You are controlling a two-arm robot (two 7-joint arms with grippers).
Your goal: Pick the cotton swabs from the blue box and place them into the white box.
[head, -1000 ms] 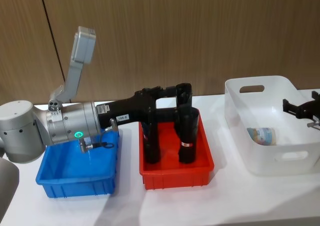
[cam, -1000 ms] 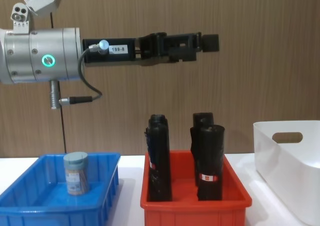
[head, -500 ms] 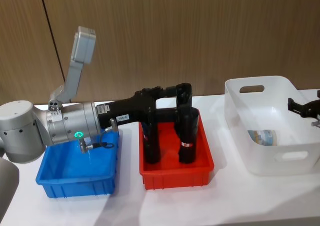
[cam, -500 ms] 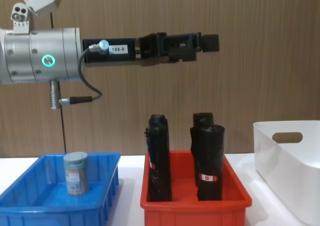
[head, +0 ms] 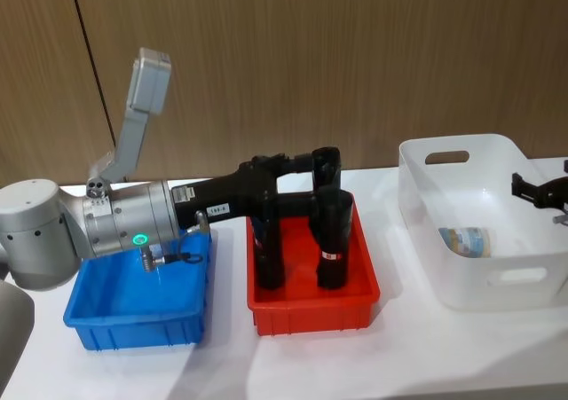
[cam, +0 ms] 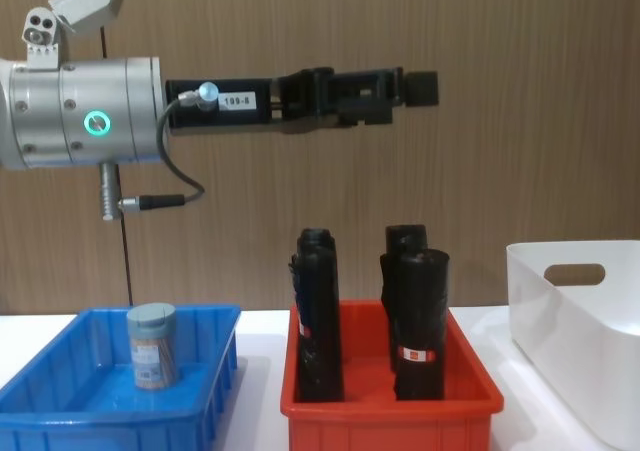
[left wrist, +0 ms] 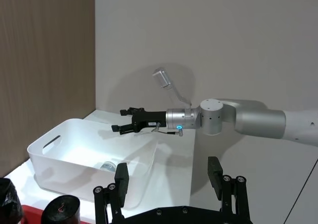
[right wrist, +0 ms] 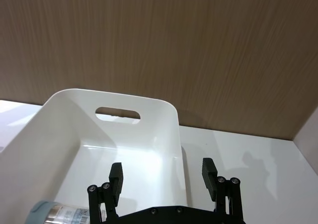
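One jar of cotton swabs stands upright in the blue box at the left; in the head view my left arm hides it inside the blue box. Another jar lies on its side in the white box, also seen as the jar. My left gripper is open and empty, held high above the red bin, its fingers spread wide. My right gripper hangs open and empty at the white box's right side, over the white box.
A red bin with tall black rolls stands between the blue and white boxes, right under my left gripper. A wooden wall runs behind the table. White tabletop lies free in front of the bins.
My right gripper has drawn back a little to the right, away from the middle of the white box. The left arm and both jars have not moved.
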